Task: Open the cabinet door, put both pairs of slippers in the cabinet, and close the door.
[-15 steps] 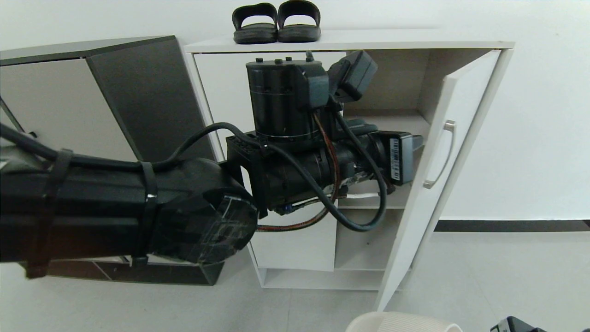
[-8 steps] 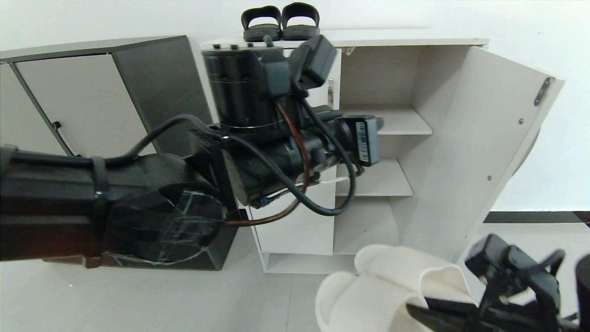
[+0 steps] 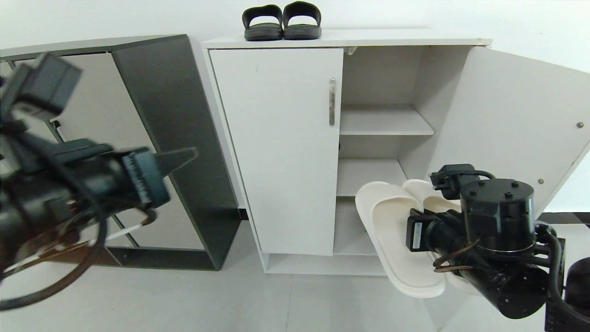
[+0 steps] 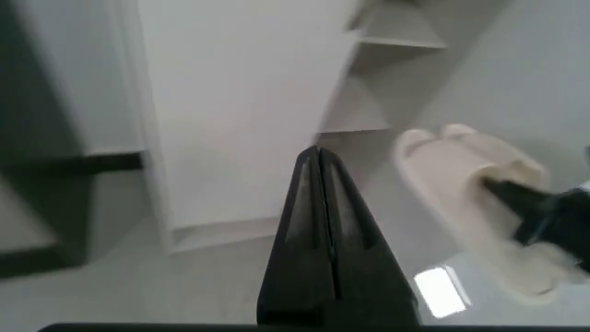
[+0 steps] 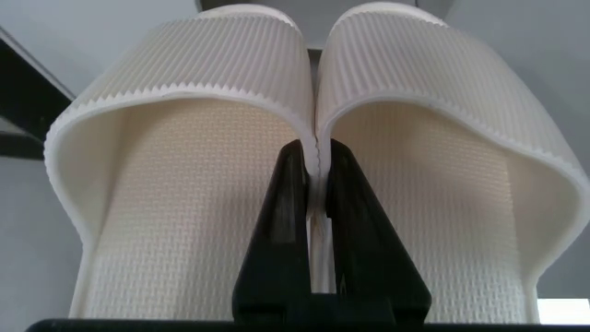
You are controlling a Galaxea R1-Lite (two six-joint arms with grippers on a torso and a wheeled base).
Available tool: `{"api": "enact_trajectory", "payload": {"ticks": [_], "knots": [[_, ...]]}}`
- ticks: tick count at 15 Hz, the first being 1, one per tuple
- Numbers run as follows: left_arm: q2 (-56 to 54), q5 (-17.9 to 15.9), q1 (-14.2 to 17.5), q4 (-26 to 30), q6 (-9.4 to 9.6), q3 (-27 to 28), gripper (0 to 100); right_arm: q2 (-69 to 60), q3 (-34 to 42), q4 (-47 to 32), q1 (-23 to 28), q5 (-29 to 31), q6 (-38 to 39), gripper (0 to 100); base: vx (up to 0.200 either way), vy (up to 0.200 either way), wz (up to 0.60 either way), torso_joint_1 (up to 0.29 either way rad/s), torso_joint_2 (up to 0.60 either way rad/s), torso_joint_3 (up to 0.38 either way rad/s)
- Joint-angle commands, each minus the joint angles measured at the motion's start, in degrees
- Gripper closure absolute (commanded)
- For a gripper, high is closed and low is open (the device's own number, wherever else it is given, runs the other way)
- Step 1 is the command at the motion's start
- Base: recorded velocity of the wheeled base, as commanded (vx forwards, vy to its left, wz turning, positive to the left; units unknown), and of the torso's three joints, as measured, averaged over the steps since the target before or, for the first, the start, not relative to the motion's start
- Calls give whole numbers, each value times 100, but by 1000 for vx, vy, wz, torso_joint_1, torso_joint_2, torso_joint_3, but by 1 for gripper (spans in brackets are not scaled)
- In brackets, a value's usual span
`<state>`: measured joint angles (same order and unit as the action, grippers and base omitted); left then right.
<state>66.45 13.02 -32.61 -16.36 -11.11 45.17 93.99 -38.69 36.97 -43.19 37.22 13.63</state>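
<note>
When you look from the head, the cabinet door (image 3: 516,124) is open. The white slippers (image 3: 392,230) hang before the shelves and the black slippers (image 3: 281,20) sit on top, both yet to go in. Grey floor (image 3: 276,299), white wall (image 3: 530,18). Left wrist: your left gripper (image 4: 319,161) is pinched closed, empty. Right wrist: your right gripper (image 5: 315,161) squeezes the white slippers.

The white cabinet (image 3: 350,42) stands against the far wall. Its left door (image 3: 281,147) is closed, and its right door (image 3: 511,115) is swung wide open to the right, showing two shelves (image 3: 385,127) inside. A pair of black slippers (image 3: 281,20) sits side by side on the cabinet's top, towards the left. A pair of white slippers (image 3: 396,230) hangs tilted in front of the open lower compartment, their inner edges pinched together by the right gripper (image 5: 316,157).
</note>
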Motion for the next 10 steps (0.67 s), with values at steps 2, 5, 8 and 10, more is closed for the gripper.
{"api": "enact_trajectory", "payload": {"ticks": [2, 5, 8, 10], "knots": [[-2998, 667, 1828, 678, 12, -1915, 100, 234, -33, 3, 83, 22, -18, 100, 0, 0, 0, 0, 0, 0], [-5186, 649, 3217, 1469, 117, -3251, 100, 225, 46, 47, 56, 31, -27, 100, 0, 0, 0, 0, 0, 0], [-6645, 561, 3243, 1873, 601, -4350, 100, 278, 81, 73, 39, 14, -18, 100, 0, 0, 0, 0, 0, 0], [-6636, -309, 3243, 1407, 654, -4508, 100, 295, 81, 73, 30, -4, -18, 100, 0, 0, 0, 0, 0, 0]]}}
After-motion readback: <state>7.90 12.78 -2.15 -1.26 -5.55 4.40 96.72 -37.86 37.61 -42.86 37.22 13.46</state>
